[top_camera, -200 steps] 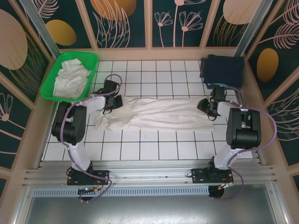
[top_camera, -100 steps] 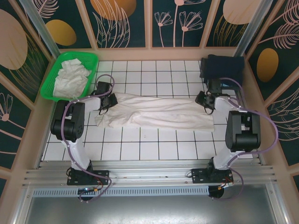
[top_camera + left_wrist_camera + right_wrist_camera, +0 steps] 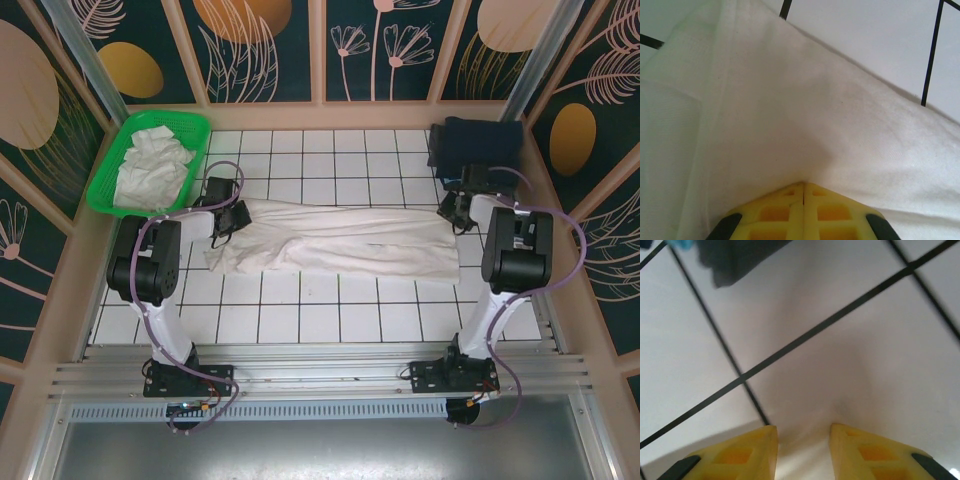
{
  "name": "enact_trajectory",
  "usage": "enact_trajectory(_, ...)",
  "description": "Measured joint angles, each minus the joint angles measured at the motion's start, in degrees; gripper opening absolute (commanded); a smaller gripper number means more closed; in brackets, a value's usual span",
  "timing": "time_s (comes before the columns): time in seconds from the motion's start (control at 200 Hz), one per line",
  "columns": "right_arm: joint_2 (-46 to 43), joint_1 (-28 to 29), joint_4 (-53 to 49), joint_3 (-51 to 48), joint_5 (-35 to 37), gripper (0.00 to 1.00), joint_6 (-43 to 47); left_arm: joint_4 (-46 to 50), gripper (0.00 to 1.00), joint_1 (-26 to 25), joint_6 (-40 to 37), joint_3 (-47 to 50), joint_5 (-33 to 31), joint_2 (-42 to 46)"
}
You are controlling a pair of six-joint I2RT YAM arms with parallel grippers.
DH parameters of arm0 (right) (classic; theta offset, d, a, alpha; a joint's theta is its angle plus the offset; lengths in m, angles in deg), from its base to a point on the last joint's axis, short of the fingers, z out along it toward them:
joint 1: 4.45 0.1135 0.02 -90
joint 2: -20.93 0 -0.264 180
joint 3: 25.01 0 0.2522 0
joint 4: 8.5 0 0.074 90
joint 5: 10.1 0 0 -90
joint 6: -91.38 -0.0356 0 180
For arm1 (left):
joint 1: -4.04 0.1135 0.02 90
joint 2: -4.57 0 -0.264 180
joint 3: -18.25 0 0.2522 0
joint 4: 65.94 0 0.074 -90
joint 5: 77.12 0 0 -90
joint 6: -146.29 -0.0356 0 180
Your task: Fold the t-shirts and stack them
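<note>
White-tiled table (image 3: 320,300): one t-shirt (image 3: 340,245) stretched lengthwise across the middle; my left pincer (image 3: 804,187) pinched tight on its left end, my right pincer (image 3: 804,432) parted by its right end.

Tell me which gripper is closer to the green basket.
Left. The left gripper is just right of the green basket; the right gripper is across the table, beside the dark folded cloth.

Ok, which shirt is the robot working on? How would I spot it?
Look at the white tiled table. Across its middle lies one long white t-shirt, spread out sideways. The other white shirts sit crumpled in the green basket.
</note>
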Motion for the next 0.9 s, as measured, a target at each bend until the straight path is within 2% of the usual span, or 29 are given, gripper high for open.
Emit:
enact_trajectory(0.115,-1.36,-1.55,-0.74,-2.23,0.74,0.41,-0.02,0.37,0.08,0.33,0.17,0.00,0.02,0.22)
enact_trajectory(0.21,-4.52,-0.57,-1.66,-4.66,1.05,0.43,-0.04,1.64,0.12,0.50,0.22,0.00,0.07,0.81)
enact_trajectory(0.355,-10.78,5.16,-2.60,-7.74,1.64,0.44,-0.48,4.24,0.14,0.37,0.13,-1.14,0.50,1.31)
enact_trajectory(0.47,-11.74,11.17,-2.58,-8.09,2.51,0.44,-1.22,5.09,0.11,0.37,0.09,-4.07,1.49,-0.44)
enact_trajectory(0.55,-11.61,13.77,-2.54,-8.94,2.51,0.44,-1.70,5.01,0.10,0.31,0.02,-7.74,2.19,-4.61)
enact_trajectory(0.686,-10.88,14.36,-2.60,-11.45,2.54,0.44,-2.54,4.09,0.09,0.31,-0.44,-16.11,3.72,-11.34)
enact_trajectory(0.831,-12.33,16.68,-1.64,-14.99,3.43,0.44,-5.07,4.44,0.05,0.31,-0.98,-29.64,5.64,-20.65)
enact_trajectory(0.901,-13.97,19.21,-1.55,-17.14,3.65,0.46,-7.08,4.74,0.00,0.33,-1.40,-36.33,7.37,-25.20)
